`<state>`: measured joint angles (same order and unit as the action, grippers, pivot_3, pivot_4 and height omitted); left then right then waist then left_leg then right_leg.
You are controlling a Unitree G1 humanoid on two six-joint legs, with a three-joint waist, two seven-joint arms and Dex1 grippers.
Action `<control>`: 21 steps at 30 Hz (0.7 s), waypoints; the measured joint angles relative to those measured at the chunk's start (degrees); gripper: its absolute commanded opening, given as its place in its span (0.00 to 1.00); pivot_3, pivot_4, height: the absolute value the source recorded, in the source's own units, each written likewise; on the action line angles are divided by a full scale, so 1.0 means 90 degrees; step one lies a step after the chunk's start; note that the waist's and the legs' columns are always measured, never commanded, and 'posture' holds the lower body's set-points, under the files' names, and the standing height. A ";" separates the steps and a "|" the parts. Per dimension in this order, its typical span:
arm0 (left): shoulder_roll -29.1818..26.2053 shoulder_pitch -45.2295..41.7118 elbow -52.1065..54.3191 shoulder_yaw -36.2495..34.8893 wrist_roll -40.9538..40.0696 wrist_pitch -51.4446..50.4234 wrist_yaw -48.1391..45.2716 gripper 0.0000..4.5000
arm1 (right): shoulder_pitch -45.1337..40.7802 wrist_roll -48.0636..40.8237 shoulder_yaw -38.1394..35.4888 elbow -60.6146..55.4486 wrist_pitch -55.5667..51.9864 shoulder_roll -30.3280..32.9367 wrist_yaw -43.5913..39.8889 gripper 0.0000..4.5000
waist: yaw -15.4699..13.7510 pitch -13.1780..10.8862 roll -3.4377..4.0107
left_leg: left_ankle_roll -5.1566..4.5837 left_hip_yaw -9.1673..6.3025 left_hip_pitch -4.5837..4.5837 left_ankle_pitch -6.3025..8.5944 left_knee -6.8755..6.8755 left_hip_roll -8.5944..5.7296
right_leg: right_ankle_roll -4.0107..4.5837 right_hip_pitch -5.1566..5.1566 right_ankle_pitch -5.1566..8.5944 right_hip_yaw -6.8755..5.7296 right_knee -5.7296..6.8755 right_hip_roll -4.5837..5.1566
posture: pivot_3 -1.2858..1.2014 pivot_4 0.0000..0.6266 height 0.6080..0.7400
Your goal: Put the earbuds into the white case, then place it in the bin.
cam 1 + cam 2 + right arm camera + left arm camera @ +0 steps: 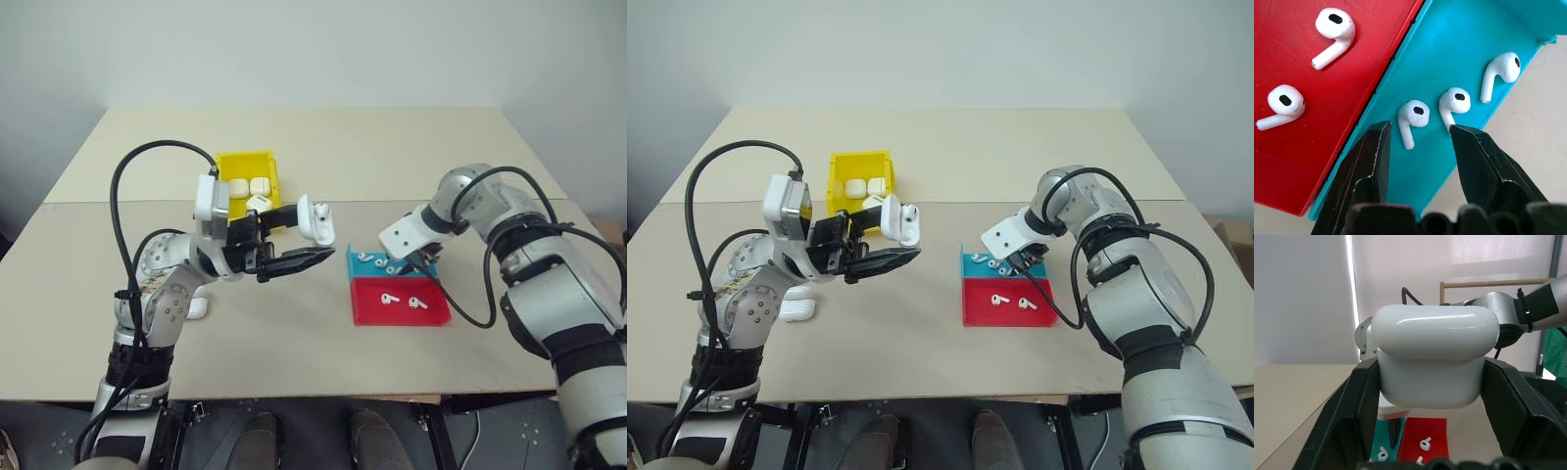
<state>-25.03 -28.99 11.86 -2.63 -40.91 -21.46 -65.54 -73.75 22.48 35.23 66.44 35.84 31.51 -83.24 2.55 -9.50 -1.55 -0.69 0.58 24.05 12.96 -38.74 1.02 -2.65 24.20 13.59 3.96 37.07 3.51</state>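
The left gripper [294, 245] is clamped on the white case [1432, 360], lid up, held above the table. The right gripper [1420, 142] hangs with jaws parted over the tray's [1459, 44] blue half, one earbud [1413, 117] lying between them; the bin [250, 171] sits at eleven o'clock of the case

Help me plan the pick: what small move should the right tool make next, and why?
Probably lower the right tool straight down and close. Its open fingers already straddle one earbud in the teal half of the tray, not yet touching it, while the left tool holds the white case ready.
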 measured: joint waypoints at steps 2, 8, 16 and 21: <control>0.0000 0.0000 0.0000 0.0000 0.0000 0.0000 0.0034 0.62 | 0.0043 0.0031 -0.0004 0.0003 0.0004 -0.0005 -0.0007 0.52 | 0.0000 0.0000 0.0000 | 0.0000 0.0000 0.0000 0.0000 0.0000 0.0000 | 0.0000 0.0000 0.0000 0.0000 0.0000 0.0000 | 0.52 0.24 1.00; 0.0000 0.0000 0.0000 0.0000 0.0000 0.0000 0.0096 0.62 | 0.0052 0.0142 -0.0007 0.0052 0.0013 -0.0036 0.0023 0.52 | 0.0003 0.0000 0.0000 | 0.0000 0.0000 -0.0001 0.0000 0.0000 0.0000 | 0.0000 0.0000 0.0000 0.0000 0.0001 0.0000 | 0.52 0.24 1.00; -0.0034 0.0048 0.0007 0.0000 0.0000 0.0000 0.0139 0.62 | 0.0071 0.0173 -0.0041 0.0069 0.0013 -0.0187 0.0076 0.52 | 0.0001 0.0000 0.0000 | 0.0000 -0.0001 -0.0002 0.0000 0.0000 0.0000 | 0.0000 -0.0001 0.0000 0.0000 0.0001 0.0000 | 0.52 0.24 1.00; -0.0058 0.0063 0.0058 0.0000 0.0000 0.0000 0.0173 0.62 | 0.0087 0.0238 -0.0041 0.0078 0.0013 -0.0194 0.0163 0.52 | 0.0001 0.0000 0.0001 | 0.0000 -0.0001 -0.0002 0.0000 0.0000 0.0000 | 0.0000 -0.0001 0.0000 0.0000 0.0000 0.0000 | 0.52 0.24 1.00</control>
<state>-25.55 -28.42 12.38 -2.63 -40.91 -21.46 -63.99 -72.96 24.62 34.86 67.15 35.96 29.76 -81.78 2.55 -9.50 -1.54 -0.68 0.58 24.03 12.97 -38.74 1.02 -2.65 24.19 13.59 3.96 37.07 3.51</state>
